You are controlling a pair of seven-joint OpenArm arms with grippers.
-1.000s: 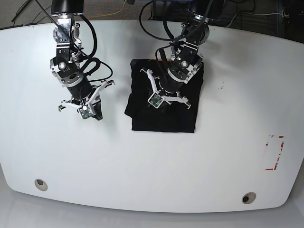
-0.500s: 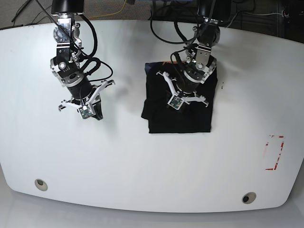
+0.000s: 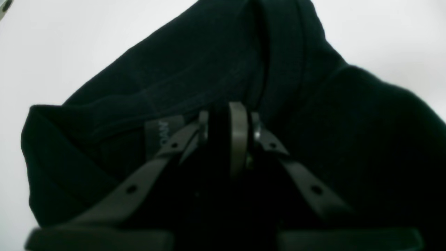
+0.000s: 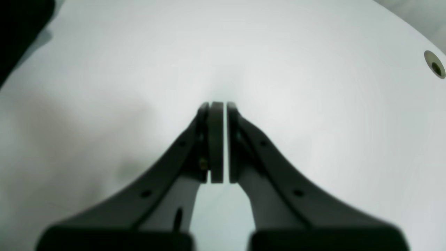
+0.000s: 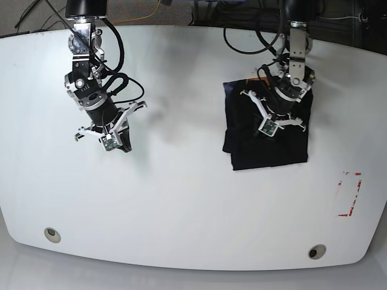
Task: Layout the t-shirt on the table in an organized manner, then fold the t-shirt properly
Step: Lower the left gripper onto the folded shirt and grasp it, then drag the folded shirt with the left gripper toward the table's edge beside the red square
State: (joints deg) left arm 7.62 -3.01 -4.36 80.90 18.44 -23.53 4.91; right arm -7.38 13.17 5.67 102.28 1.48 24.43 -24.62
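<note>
Left gripper [image 3: 228,129] clamped on folded t-shirt [image 5: 266,130] atop table [image 5: 193,199]; right gripper [image 4: 218,139] closed, nothing held.

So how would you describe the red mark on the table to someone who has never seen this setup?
Start from the white table in the base view and go to its right edge, right of and lower than the folded black t-shirt. There lies the red mark, a thin broken rectangular outline. It is the only coloured thing on the tabletop; the two round holes near the front edge are dark.
</note>
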